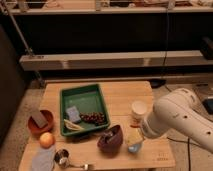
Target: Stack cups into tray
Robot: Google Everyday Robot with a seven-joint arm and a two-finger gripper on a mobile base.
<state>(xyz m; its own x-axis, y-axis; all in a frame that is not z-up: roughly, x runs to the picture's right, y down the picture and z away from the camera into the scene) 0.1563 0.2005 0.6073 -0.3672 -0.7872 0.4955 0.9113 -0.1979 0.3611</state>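
The wooden table has a pale, smooth top with straight edges. Most of its back right quarter is bare wood, and so is the strip along the front right edge, where a small mark is too small to read. The gripper hangs at the end of the glossy white arm, which reaches in from the right over the table's front right part. Its jaws stand wide, directly over or around the light-blue plastic cup; I cannot tell whether they touch it. Just left of that cup lies the dark maroon bowl, tilted, with little room between the two. A white cylindrical container stands upright just behind the gripper. The dark green tray, rectangular with a raised rim, sits left of centre, well apart from the cup. It holds a pale blue-grey block, a bunch of dark grapes and a pale yellowish long piece; its back half is open. The shiny metal cup stands near the front left edge, with its long handle pointing right. A pale bluish cloth lies beside it and an orange round fruit just behind. The orange-brown bowl, at the left edge, holds a grey-brown block.
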